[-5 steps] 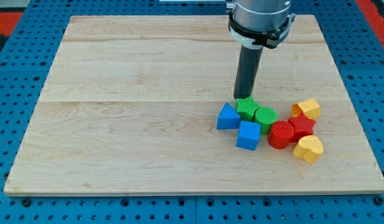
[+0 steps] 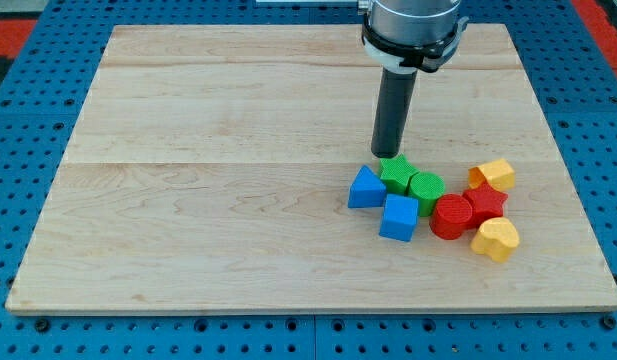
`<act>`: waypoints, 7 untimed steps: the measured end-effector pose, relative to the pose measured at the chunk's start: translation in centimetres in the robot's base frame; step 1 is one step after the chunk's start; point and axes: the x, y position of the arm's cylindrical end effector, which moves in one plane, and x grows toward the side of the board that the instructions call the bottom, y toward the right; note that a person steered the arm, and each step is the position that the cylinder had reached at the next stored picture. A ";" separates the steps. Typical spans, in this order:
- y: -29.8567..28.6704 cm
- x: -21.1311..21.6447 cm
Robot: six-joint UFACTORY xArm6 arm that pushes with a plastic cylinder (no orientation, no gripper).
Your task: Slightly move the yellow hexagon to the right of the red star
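The yellow hexagon sits at the view's right, touching the upper right of the red star. A red cylinder lies left of the star and a yellow heart lies below it. My tip is down on the board just above the green star, well left of the yellow hexagon.
A green cylinder sits right of the green star. A blue triangle and a blue cube lie to the left and below. The wooden board rests on a blue pegboard.
My tip and arm have shifted slightly up and left in the view. The blocks have not moved.
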 end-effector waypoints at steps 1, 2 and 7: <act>1.2 -1.2; 6.4 -3.0; 25.7 11.3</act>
